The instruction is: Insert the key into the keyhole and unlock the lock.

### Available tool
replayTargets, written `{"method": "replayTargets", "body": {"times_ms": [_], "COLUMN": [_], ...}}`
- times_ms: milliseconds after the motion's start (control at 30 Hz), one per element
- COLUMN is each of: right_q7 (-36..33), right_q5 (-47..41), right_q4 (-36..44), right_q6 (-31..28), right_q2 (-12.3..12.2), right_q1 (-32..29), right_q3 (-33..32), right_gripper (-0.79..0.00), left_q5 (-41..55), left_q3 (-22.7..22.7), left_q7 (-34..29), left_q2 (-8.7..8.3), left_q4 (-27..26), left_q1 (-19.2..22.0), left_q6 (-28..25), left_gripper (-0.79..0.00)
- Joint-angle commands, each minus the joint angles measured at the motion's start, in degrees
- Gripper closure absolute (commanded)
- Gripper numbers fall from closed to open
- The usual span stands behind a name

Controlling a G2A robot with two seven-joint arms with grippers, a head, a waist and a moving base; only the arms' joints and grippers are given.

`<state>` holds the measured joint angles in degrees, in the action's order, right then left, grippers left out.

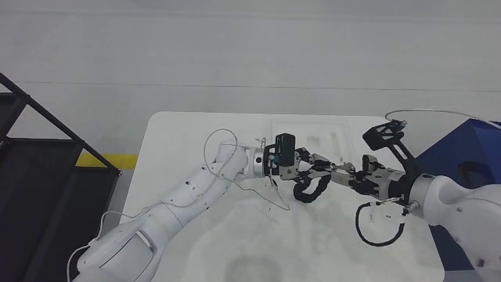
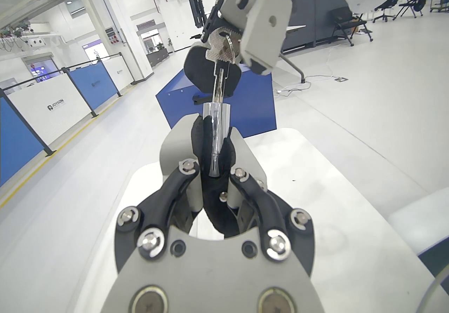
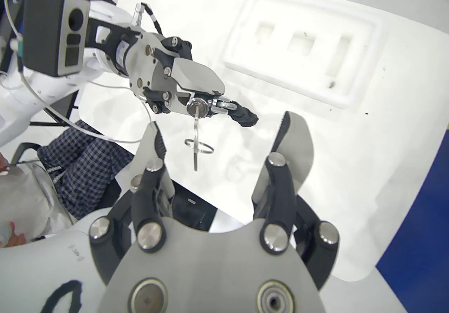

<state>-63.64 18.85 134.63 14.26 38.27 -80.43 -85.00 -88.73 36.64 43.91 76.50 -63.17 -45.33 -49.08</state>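
My left gripper (image 2: 214, 133) clamps the lock (image 2: 218, 114) to steady it. The key (image 2: 221, 51) sits in its keyhole, and my right gripper (image 3: 222, 128) gapes empty around it, seemingly poised to turn.

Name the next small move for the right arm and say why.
Probably open the right gripper further and draw it back, to re-angle it for the key. Its blade already sits in the lock, which the left gripper clamps, while the right one stands open around the key's head, so it cannot turn it yet.
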Motion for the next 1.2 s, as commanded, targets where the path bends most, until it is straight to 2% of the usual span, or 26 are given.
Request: {"method": "replayTargets", "body": {"times_ms": [0, 167, 300, 700, 900, 1167], "right_q7": [-2.36, -5.58, -7.19, -5.27, -4.81, 0.21], "right_q5": [0.70, -0.12, -0.33, -0.45, 6.38, 14.33], "right_q4": [-0.28, -1.50, -2.04, -4.49, -2.06, 0.02], "right_q6": [-5.78, -14.52, -18.39, -18.03, -25.94, -32.21], "right_q2": [-0.25, -0.59, -0.75, -0.63, -0.93, -0.76], "right_q1": [0.04, -0.33, -0.88, -1.91, -1.48, -0.94], "right_q3": [-0.77, -2.42, -3.09, -3.26, -3.47, -0.73], "right_gripper": [-0.785, -0.785, -0.785, -0.785, -0.785, -0.785], "left_q5": [1.37, 6.09, 10.15, 20.64, 25.31, 28.50], "left_q3": [0.41, 1.32, 1.90, 1.33, 1.05, 1.59], "left_q7": [-1.23, -5.45, -9.32, -20.44, -25.81, -30.97], "left_q2": [-0.06, -0.01, 0.11, -0.54, -0.98, -0.86], "left_q4": [-0.27, -0.40, -0.30, -2.38, -3.10, -3.44], "left_q1": [0.11, 0.32, 0.15, 0.06, -0.62, -1.25], "left_q6": [-2.04, -6.81, -8.92, -8.92, -8.92, -8.40], "left_gripper": [0.000, 0.000, 0.000, 0.000, 0.000, 0.000]}}
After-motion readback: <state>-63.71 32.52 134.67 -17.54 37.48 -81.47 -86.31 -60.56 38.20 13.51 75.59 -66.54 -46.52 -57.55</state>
